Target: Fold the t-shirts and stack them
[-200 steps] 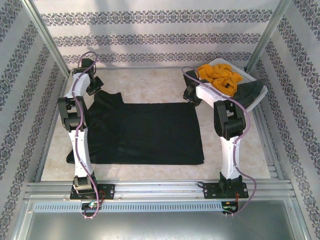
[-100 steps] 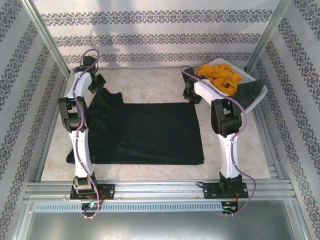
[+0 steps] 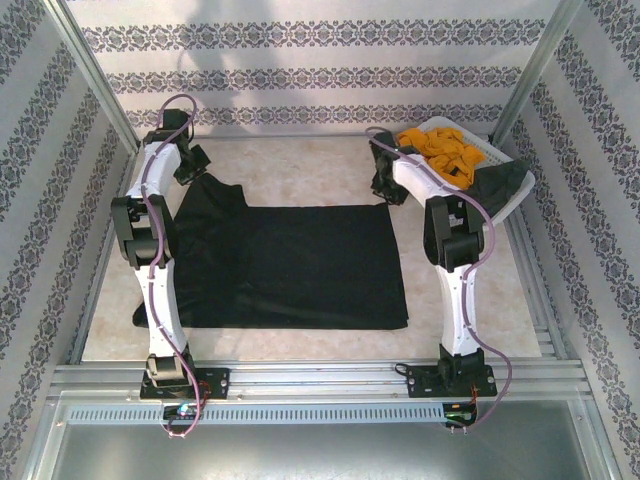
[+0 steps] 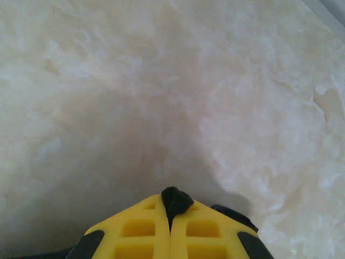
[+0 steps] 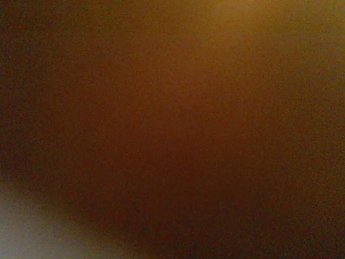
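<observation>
The black t-shirt (image 3: 300, 265) is spread flat across the middle of the table (image 3: 300, 165), with its near edge towards the arm bases. Its far-left corner is drawn up into a raised fold at the left gripper (image 3: 192, 168), which is positioned at that corner near the far-left side of the table.

In the left wrist view, the yellow fingers (image 4: 137, 229) are pressed together, and a small tuft of black cloth (image 4: 175, 198) is pinched between their tips. The bare marbled tabletop is seen beyond them.

The right gripper (image 3: 385, 190) is located at the far-right corner of the black t-shirt, just beside the white basket (image 3: 492, 152). Whether the cloth is touched there cannot be determined from above. The right wrist view is a dark brown blur, so it cannot be told whether this gripper's jaws are apart or together.

The mustard-yellow t-shirt (image 3: 440, 150) is bunched inside the basket at the far-right corner of the table. The dark grey t-shirt (image 3: 497, 185) is draped over the near rim of the basket. Both are well apart from the left gripper and near the right arm.
</observation>
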Available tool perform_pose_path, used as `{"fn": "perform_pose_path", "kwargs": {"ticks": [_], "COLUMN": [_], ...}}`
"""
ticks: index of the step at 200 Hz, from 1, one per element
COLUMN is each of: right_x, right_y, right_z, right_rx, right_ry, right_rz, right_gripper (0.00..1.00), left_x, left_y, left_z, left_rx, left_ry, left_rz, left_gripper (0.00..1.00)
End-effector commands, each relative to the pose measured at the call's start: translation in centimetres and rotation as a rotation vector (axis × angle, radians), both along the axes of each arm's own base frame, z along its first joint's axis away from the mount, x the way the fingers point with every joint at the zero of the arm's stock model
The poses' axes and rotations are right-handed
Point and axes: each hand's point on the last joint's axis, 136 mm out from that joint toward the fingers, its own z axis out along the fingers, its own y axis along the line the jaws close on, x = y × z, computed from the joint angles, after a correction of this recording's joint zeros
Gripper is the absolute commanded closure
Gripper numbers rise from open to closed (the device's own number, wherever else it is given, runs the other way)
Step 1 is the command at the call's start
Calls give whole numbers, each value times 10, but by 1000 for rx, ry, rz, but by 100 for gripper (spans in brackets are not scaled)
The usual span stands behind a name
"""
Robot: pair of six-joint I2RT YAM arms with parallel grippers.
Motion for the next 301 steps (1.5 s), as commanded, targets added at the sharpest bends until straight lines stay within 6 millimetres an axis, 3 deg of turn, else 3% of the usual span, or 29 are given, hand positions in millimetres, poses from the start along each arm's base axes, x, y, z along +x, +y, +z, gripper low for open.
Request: {"fn": "perform_pose_path", "kwargs": {"ticks": [1,20,40,63,96,115,153,169,218,280,301], "right_x": [18,31,36,26,1,-6,-22,-27,-20,-25,-25], "right_y": [-34,-39,-21,0,12,23,42,37,30,25,25], "right_z": [23,32,44,59,67,59,23,6,-17,-34,-36], "right_rx": [9,41,60,24,8,33,33,25,18,-10,-10], "right_ry": [-45,-81,-105,-118,-150,-136,-55,-29,17,94,121], "right_rz": [-30,-1,89,145,101,90,40,-21,-85,-114,-103], "right_gripper": [63,63,63,61,54,53,52,51,51,56,63], "left_x": [-1,-2,-4,-6,-10,-11,-13,-14,-15,-10,-10], "left_y": [-4,-5,-4,-3,-2,-2,-1,2,10,15,16], "left_z": [17,16,15,10,2,1,3,5,11,22,22], "left_rx": [-4,-7,-5,-1,6,2,-12,-19,-48,-73,-76], "left_ry": [-38,-35,-33,-22,-6,-8,-19,-27,-51,-83,-84], "left_rz": [4,2,5,9,13,16,25,34,50,65,65], "left_gripper": [100,100,100,100,100,100,100,100,100,100,100]}}
